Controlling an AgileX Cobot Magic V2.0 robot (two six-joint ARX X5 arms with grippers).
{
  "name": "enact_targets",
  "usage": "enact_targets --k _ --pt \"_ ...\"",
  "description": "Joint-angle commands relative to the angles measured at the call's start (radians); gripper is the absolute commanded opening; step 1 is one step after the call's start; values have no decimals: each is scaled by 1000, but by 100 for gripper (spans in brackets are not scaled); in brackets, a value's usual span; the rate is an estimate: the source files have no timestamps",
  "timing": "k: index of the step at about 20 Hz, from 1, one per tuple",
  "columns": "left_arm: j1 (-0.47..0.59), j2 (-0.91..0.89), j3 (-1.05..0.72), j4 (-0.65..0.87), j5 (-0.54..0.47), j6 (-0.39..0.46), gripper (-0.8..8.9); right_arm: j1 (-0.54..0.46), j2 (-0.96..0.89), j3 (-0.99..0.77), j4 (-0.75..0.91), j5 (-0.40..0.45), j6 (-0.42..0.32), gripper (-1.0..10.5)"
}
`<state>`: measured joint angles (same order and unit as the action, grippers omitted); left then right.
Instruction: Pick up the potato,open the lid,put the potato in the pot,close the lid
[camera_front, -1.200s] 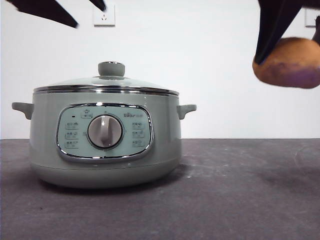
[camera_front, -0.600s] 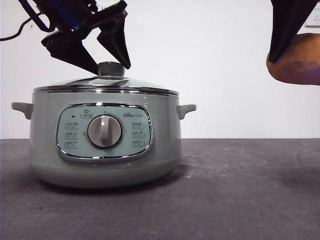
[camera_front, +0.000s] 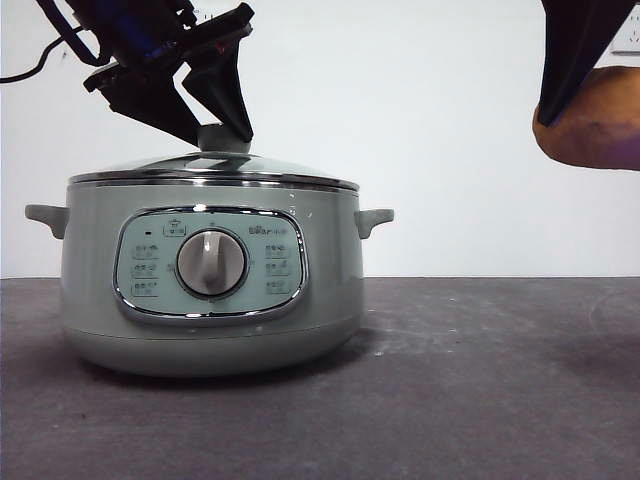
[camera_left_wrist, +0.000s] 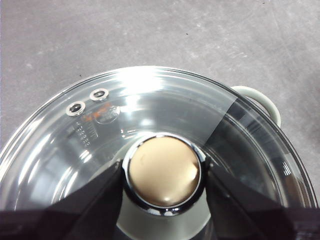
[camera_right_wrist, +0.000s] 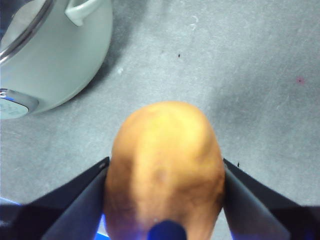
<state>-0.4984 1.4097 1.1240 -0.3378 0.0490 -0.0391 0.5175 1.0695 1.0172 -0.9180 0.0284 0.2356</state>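
The sage-green pot (camera_front: 90, 260) stands on the table left of centre, and the glass lid (camera_front: 280, 172) sits on it. My left gripper (camera_front: 224, 140) is down over the lid, its jaws pressed against both sides of the knob (camera_left_wrist: 164, 171). The lid's glass (camera_left_wrist: 150, 100) and one pot handle (camera_left_wrist: 260, 97) show in the left wrist view. My right gripper (camera_right_wrist: 165, 172) is shut on the orange-brown potato (camera_right_wrist: 165, 145). It holds the potato (camera_front: 595, 125) high in the air at the right edge of the front view. The pot (camera_right_wrist: 60, 60) lies off to one side of it.
The dark grey table (camera_front: 480, 380) stretches to the right of the pot under the held potato. A white wall stands behind, with a socket (camera_front: 628, 38) at the top right corner.
My left gripper has come down from the top left onto the lid's knob and its jaws have closed in on it. My right gripper has moved a little right with the potato, then held still.
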Motion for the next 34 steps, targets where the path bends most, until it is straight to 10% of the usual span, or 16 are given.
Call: enact_targets --k 1,9,34 --pt "0 -39 17 32 -1 16 -9 1 -12 2 25 -3 -5 -12" --pt "0 -303 126 -45 -59 23 -9 16 -6 20 209 -188 -19 -12" --pt "0 -720 257 -396 -135 41 -9 232 1049 832 285 -179 -309 -12"
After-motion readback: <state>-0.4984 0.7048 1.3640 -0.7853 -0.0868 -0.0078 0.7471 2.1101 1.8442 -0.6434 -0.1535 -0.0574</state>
